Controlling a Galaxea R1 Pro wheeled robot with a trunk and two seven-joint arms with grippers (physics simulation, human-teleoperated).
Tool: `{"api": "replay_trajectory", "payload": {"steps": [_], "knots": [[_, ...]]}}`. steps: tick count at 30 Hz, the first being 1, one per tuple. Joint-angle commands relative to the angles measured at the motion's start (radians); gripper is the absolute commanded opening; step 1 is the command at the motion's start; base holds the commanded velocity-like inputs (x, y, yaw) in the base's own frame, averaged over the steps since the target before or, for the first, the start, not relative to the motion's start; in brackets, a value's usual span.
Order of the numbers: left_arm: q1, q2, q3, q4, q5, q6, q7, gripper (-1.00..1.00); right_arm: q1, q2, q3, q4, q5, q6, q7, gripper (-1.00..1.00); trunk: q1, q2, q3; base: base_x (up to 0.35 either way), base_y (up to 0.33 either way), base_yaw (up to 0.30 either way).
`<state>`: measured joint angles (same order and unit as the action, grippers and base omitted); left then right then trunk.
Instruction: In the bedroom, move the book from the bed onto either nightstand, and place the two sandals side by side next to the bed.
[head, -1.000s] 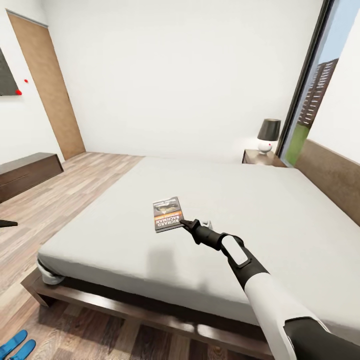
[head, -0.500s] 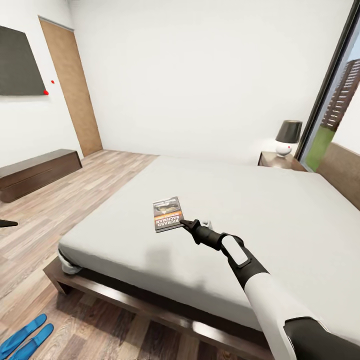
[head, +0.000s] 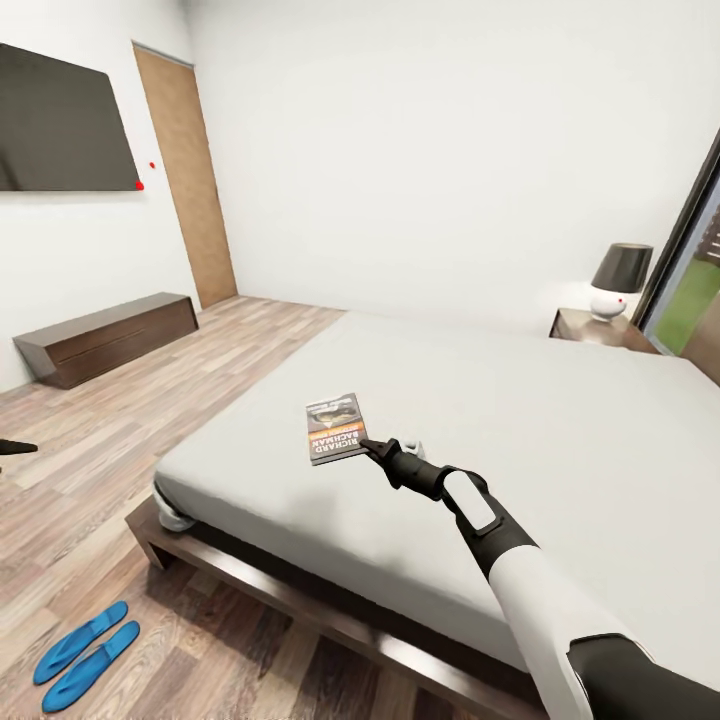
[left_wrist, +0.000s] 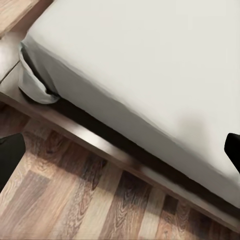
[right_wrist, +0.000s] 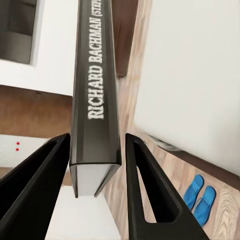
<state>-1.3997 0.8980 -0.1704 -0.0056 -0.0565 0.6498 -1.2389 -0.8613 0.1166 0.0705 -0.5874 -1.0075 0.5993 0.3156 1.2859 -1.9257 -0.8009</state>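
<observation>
1. The book (head: 335, 429) was a thin dark-grey paperback with an orange band and white "RICHARD BACHMAN" lettering, held above the bed (head: 560, 420).
2. The right gripper (head: 366, 446) reached forward on an outstretched arm, its jaws clamped on the book's near edge.
3. Two blue sandals (head: 86, 654) lay together on the floor near the bed's foot corner.
4. I could not tell how the left jaws stood.

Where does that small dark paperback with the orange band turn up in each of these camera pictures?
Head view: the small dark paperback with the orange band is at picture centre over the pale grey mattress, at the tip of the right claw.
Left wrist view: not in this picture.
Right wrist view: its lettered spine runs up the middle, between the two black fingers.
Shared landmark: the pair of bright blue flat sandals on the wood floor.
</observation>
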Motion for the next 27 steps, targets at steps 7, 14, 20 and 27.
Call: {"api": "replay_trajectory", "payload": {"steps": [7, 14, 20, 27], "knots": [[-0.001, -0.006, 0.000, -0.001, -0.006, 0.007, -0.005, 1.00, -0.001, 0.000, 0.000, 0.000, -0.007, 0.004, 0.013, -1.00, 0.000, -0.001, -0.001, 0.000, 0.000, 0.195], [-0.001, -0.010, 0.000, -0.001, -0.006, 0.007, -0.005, 1.00, -0.001, 0.000, 0.000, 0.000, -0.007, 0.004, 0.020, -1.00, 0.000, -0.001, -0.001, 0.000, 0.000, 0.194], [-0.001, -0.011, 0.000, -0.001, -0.006, 0.007, -0.001, 1.00, -0.001, 0.000, 0.001, 0.000, -0.007, 0.004, 0.021, -1.00, 0.000, -0.001, -0.001, 0.000, 0.000, 0.193], [-0.001, -0.019, 0.000, -0.001, -0.006, 0.009, 0.077, 1.00, -0.001, 0.000, 0.001, 0.000, -0.008, 0.004, 0.022, -1.00, 0.000, -0.001, -0.001, 0.000, 0.000, 0.192]]}}
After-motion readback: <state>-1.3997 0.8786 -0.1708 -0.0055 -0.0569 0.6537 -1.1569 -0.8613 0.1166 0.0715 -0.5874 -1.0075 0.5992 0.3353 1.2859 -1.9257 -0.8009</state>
